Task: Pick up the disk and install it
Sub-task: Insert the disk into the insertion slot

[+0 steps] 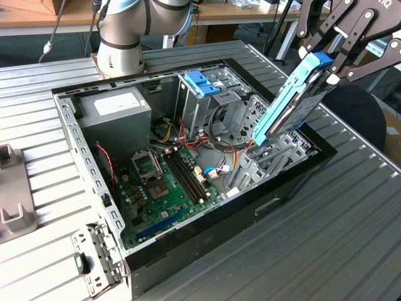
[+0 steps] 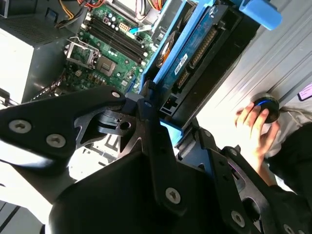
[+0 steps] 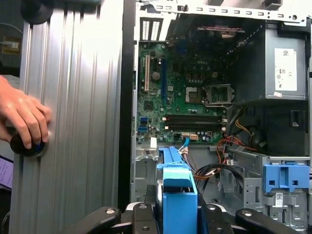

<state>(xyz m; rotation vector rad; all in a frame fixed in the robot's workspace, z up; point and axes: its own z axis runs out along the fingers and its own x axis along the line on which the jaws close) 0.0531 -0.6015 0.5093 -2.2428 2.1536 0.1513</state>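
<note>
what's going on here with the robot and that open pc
The robot arm has its jaws shut on the disk, a grey drive in a light blue carrier, and holds it tilted over the open computer case. The disk's lower end is close over the metal drive cage at the exterior view's right; it is not seated yet. In the first wrist view a person's hand rests on a black knob on the table beside the case.

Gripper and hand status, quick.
Gripper: closed on the disk, tilted above the case.
Hand: resting on a black knob.
</note>
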